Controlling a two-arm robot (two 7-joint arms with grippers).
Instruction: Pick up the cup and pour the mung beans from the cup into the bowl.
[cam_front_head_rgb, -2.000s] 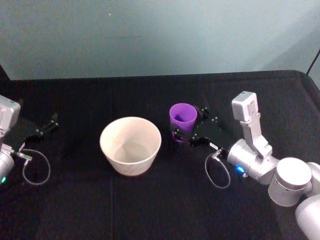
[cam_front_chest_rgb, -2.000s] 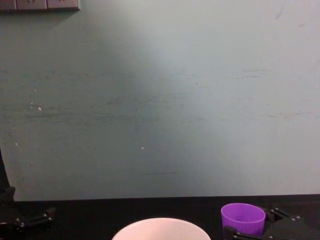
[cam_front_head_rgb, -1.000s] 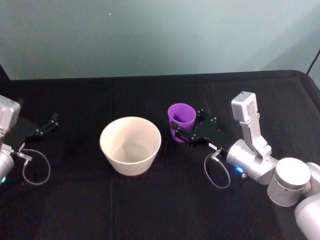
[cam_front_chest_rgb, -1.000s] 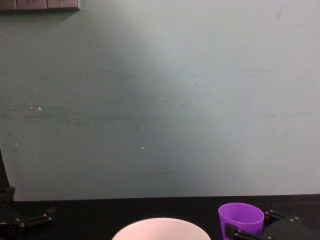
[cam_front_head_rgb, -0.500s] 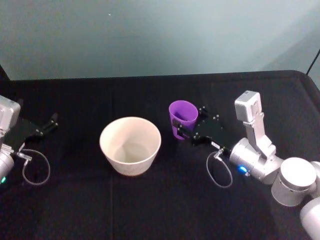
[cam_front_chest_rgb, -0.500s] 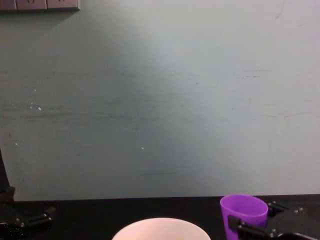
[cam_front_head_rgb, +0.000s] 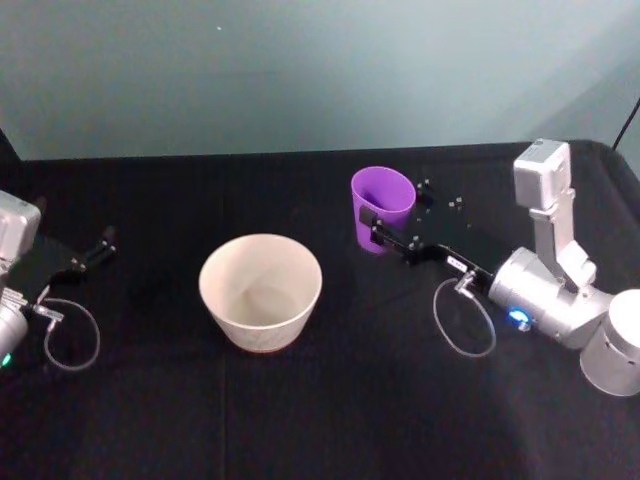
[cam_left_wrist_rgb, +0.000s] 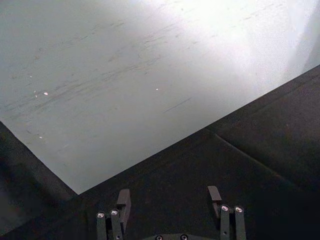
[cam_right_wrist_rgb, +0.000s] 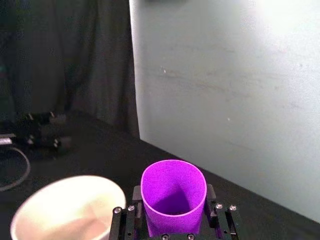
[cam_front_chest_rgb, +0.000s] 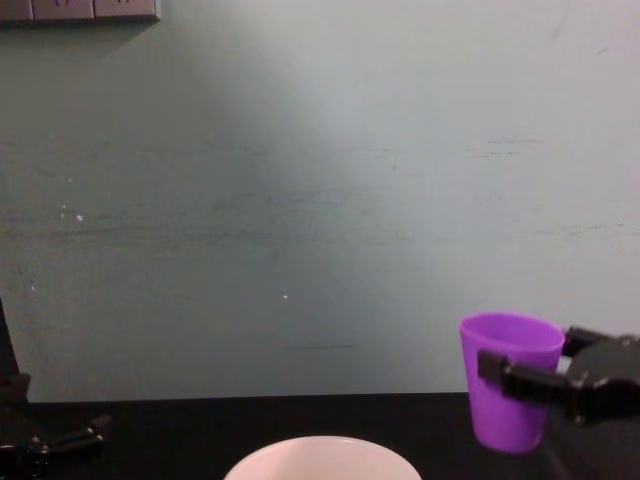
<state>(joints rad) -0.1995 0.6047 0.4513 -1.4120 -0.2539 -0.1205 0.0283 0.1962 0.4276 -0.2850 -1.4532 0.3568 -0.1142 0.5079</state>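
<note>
Head view: the cup stands upright to the right of the bowl and a little farther back, apart from it. Height above the black table cannot be judged here.

Chest view: the cup is held with its base about level with the bowl's rim. Its mouth shows against the wall.

Right wrist view: the camera looks into the cup. The interior reads as shaded purple, and its contents cannot be made out. The bowl lies below and to one side.

Right gripper: clamped on the cup, one black finger pressed against each side of the wall. The arm reaches in low from the right edge, with the forearm angled away and toward centre and the gripper roughly level.

Left gripper: fingers spread apart, grasping nothing. It is parked low at the table's left edge, well apart from the bowl.
</note>
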